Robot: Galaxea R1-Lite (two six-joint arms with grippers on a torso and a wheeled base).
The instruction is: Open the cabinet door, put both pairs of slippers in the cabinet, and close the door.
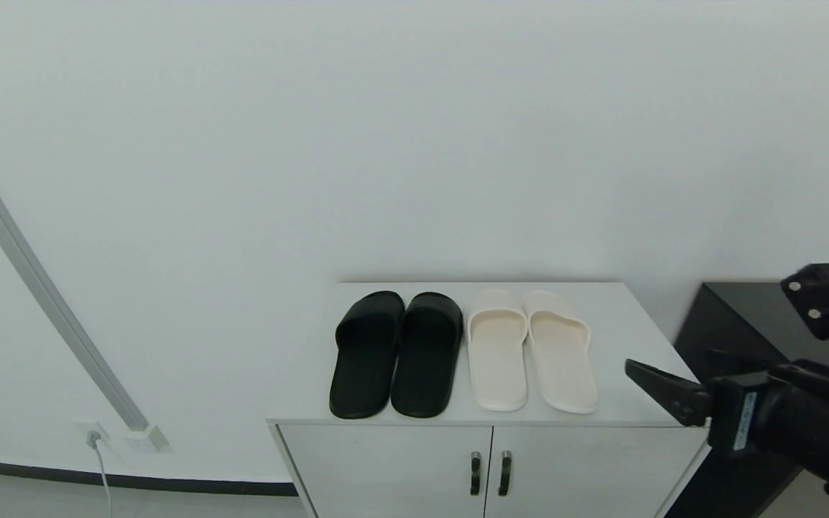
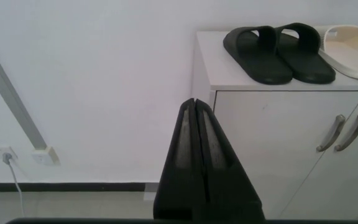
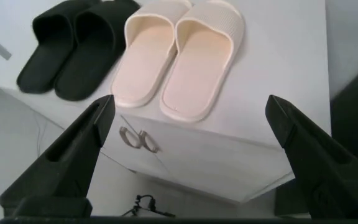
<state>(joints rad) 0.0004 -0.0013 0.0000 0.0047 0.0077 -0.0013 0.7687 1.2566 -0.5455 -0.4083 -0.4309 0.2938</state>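
A pair of black slippers (image 1: 394, 352) and a pair of cream-white slippers (image 1: 533, 349) lie side by side on top of a white cabinet (image 1: 630, 324). Both of its doors are closed, with two dark handles (image 1: 490, 473) at the middle. My right gripper (image 3: 190, 102) hovers open over the cabinet's front right edge, near the white slippers (image 3: 179, 56), and holds nothing. It also shows to the right of the cabinet, right gripper (image 1: 666, 385). My left gripper (image 2: 195, 102) is shut and empty, left of the cabinet and a little above its top, pointing forward.
A black piece of furniture (image 1: 738, 309) stands close against the cabinet's right side. The white wall runs behind. On the left wall are a slanted grey conduit (image 1: 33, 280) and a socket with a plugged cable (image 1: 93, 435).
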